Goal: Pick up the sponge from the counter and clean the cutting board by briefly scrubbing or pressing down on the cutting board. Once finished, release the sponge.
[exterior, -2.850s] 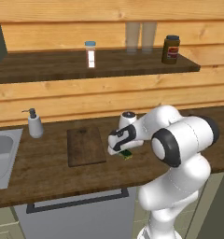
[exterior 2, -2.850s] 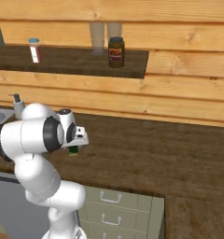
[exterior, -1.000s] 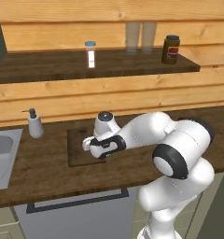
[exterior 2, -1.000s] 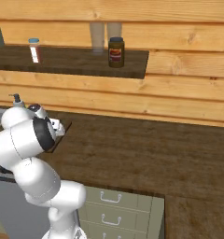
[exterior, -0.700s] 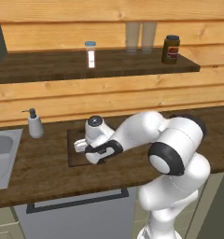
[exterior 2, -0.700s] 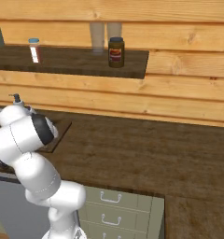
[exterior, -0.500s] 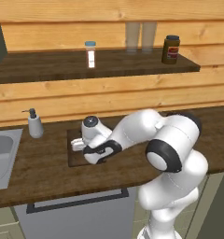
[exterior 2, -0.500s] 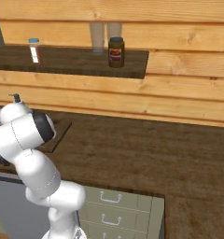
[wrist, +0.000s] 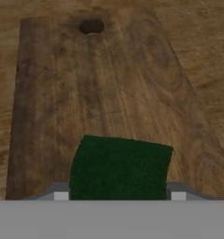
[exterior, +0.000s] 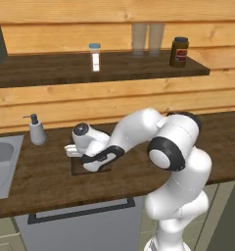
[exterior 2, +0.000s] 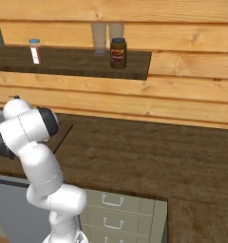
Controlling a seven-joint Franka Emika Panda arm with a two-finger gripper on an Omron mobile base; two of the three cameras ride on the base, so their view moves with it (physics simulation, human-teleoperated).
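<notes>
Gripper (exterior: 80, 156): low over cutting board, closed on sponge | sponge (wrist: 119, 169): dark green face up, between the fingers, above board's middle | cutting board (wrist: 104, 93): flat on counter (exterior: 36, 169), hole at far end | soap dispenser (exterior: 36, 132): beside sink (exterior: 2, 159)

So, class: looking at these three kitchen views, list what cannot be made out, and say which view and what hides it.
- Jaws: only the tips beside the sponge can be seen; in the hand view the grey band hides the rest.
- Sponge's yellow layer: hidden in the hand view, where just its green top faces the camera.
- Cutting board: mostly covered by the arm in the left base view.
- Jar label on the shelf: too small to read in the right base view.
</notes>
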